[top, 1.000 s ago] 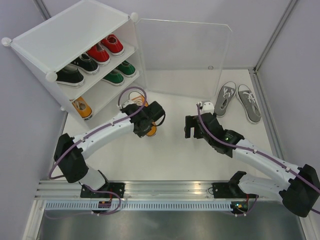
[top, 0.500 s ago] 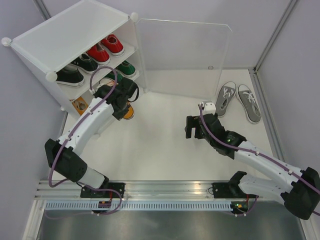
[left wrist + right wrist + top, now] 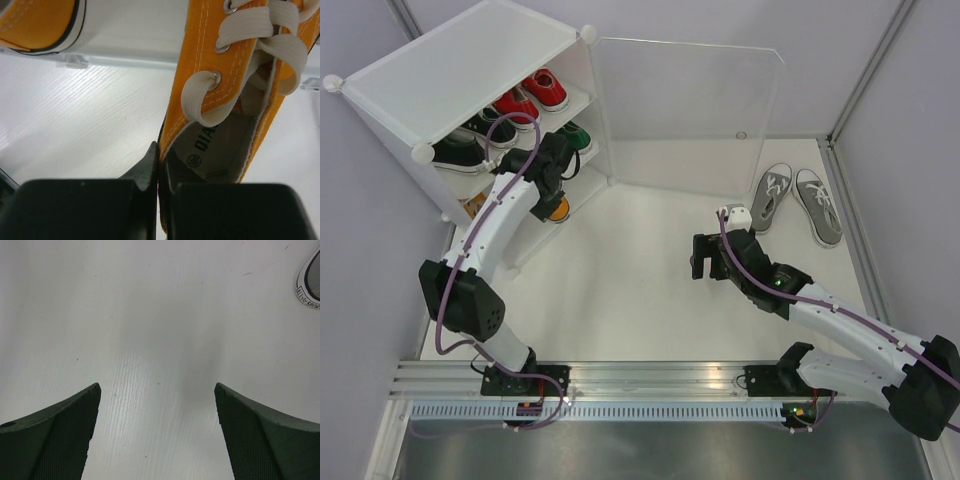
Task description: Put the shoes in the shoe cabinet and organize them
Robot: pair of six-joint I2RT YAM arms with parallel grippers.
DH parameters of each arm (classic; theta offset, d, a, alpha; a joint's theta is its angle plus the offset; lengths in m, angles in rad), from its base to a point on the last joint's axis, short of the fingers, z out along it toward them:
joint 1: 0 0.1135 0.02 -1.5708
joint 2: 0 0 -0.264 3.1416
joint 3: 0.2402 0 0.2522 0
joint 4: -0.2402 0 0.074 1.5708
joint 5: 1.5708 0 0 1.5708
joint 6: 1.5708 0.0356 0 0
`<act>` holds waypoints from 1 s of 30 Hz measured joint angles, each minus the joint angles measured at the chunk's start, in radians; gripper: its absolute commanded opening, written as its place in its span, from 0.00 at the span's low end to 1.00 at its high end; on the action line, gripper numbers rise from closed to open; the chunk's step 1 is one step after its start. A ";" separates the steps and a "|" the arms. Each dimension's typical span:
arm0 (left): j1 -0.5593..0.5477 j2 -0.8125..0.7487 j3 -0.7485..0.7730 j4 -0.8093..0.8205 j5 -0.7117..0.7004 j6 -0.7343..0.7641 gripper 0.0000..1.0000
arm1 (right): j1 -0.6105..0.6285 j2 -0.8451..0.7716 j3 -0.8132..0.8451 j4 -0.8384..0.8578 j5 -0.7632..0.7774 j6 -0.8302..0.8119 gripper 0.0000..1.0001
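Left claw point(image 3: 159, 154) pinches the orange shoe point(image 3: 197, 90) by its side wall, beside the cabinet point(image 3: 460, 75). Probably light, floppy canvas; the collar grips best.

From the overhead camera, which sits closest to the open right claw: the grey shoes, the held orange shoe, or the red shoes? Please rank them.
1. The grey shoes, on the table just beyond the right gripper.
2. The orange shoe, across to the left, in the left gripper by the cabinet.
3. The red shoes, on the cabinet's upper shelf, far left.
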 measured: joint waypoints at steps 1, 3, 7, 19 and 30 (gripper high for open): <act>0.009 0.004 0.000 -0.001 -0.005 0.000 0.05 | 0.000 -0.001 0.000 0.001 0.000 0.000 0.98; 0.026 0.005 0.000 -0.002 -0.014 0.001 0.06 | 0.000 -0.001 -0.001 0.001 0.000 -0.001 0.98; 0.050 0.005 0.003 -0.005 -0.048 0.001 0.09 | 0.000 -0.001 -0.003 0.005 -0.005 -0.003 0.98; 0.095 0.005 0.003 0.006 -0.170 0.002 0.12 | 0.000 0.007 -0.020 0.029 -0.018 -0.003 0.98; 0.100 -0.018 -0.007 0.014 -0.195 -0.002 0.56 | 0.000 0.026 -0.024 0.031 -0.036 -0.004 0.98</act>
